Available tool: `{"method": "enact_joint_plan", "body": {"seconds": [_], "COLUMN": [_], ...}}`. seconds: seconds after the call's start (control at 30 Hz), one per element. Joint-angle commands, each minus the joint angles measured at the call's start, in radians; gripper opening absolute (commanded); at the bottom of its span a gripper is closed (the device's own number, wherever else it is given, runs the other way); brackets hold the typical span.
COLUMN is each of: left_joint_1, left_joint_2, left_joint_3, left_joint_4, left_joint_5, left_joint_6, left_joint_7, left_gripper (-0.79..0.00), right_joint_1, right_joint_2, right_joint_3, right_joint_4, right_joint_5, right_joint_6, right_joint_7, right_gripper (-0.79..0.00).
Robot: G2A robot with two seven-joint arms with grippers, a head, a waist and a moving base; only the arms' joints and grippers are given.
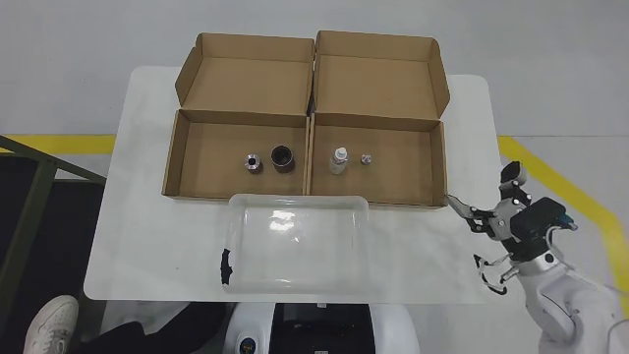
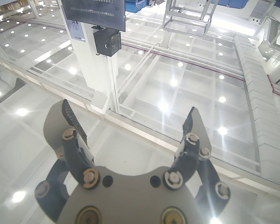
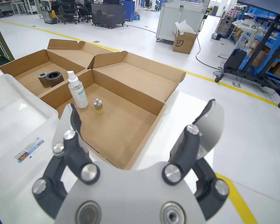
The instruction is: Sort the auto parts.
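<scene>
With the right claw [image 3: 141, 107] and left claw [image 2: 128, 106] both wide and empty, the spray bottle [image 3: 77, 92] looks light and slippery, best pinched across its straight body.

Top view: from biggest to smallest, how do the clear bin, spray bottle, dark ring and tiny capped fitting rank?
1. clear bin
2. spray bottle and dark ring: about alike from above, so not ranked
3. tiny capped fitting
</scene>
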Motion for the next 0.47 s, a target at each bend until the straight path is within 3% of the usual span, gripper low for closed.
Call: {"method": "enact_joint_plan", "body": {"seconds": [0.0, 0.43], "left_joint_1": [0.000, 0.000], "left_joint_2": [0.000, 0.000], "left_joint_3": [0.000, 0.000], "left_joint_4": [0.000, 0.000], "left_joint_5": [0.000, 0.000], "left_joint_6": [0.000, 0.000], "left_joint_7": [0.000, 0.000], "left_gripper": [0.000, -0.001], "right_joint_1": [-0.005, -0.007], "right_joint_2": [0.002, 0.002], "right_joint_3": [0.007, 0.011], "right_joint_4": [0.005, 0.009], "right_joint_5": [-0.010, -0.009], "right_joint_6": [-0.007, -0.002], "right_joint_7": [-0.019, -0.034], "right_gripper": [0.000, -0.001]}}
